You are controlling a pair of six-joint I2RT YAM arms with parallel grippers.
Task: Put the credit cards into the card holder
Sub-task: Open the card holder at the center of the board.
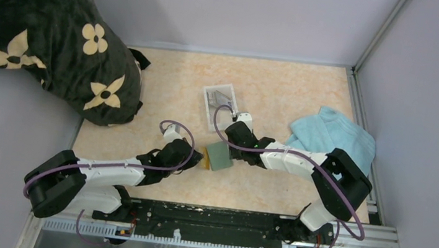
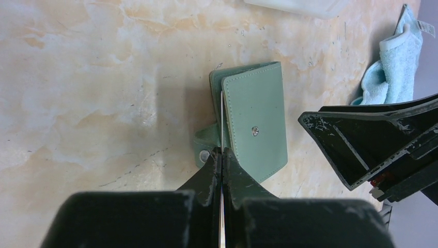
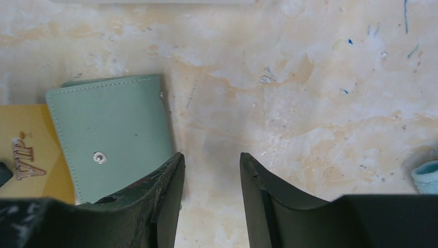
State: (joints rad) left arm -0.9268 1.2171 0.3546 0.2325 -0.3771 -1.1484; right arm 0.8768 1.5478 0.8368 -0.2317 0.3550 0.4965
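Currently your left tool (image 2: 222,161) is clenched on an orange-yellow card (image 3: 30,150), which shows edge-on in the left wrist view, with its leading edge at the seam along the left side of the card holder (image 2: 255,124). The holder lies flat on the counter (image 1: 283,87) between the two tools, folded, with its snap (image 2: 254,131) facing up and the strap loose at the side. Your right tool (image 3: 209,178) is released, its fingers spread just beside the holder's near corner. One finger overlaps that corner in the right wrist view, but you cannot tell whether it presses down. The main risk is that the holder is light and, as far as can be seen, nothing pins it. If you push the card forward, the holder could skate across the counter rather than take the card. If the card is slightly off the gap, it could ride over the cover or buckle in the grip. Bringing the right tool in carelessly could nudge the holder askew. The only legible writing is "VIP", in ornate brownish letters on the card face. No brand shows on the holder.
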